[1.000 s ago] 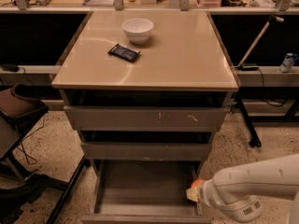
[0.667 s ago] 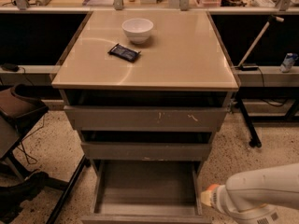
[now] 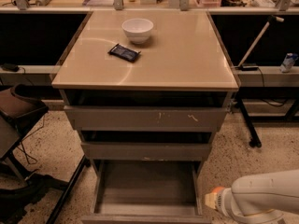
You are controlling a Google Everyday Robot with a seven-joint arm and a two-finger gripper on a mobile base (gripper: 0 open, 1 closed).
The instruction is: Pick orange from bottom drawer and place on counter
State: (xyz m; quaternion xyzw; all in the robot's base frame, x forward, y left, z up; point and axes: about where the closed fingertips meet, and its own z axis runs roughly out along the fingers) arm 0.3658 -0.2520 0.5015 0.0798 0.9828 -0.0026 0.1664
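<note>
1. the white arm [image 3: 266,195] was in the bottom right corner, and its claw [image 3: 212,202] sat low, just to the right of the bottom drawer [image 3: 145,190].
2. the bottom drawer was pulled wide open.
3. the orange [image 3: 217,190] showed as a small round bit at the top of the claw, touching it.
4. the claw was gripping it.
5. the orange was outside the drawer, just past its right wall, over the speckled floor [image 3: 261,148].
6. the counter [image 3: 187,55] held a white bowl [image 3: 137,29] and a dark packet [image 3: 124,52], well apart from the claw.
</note>
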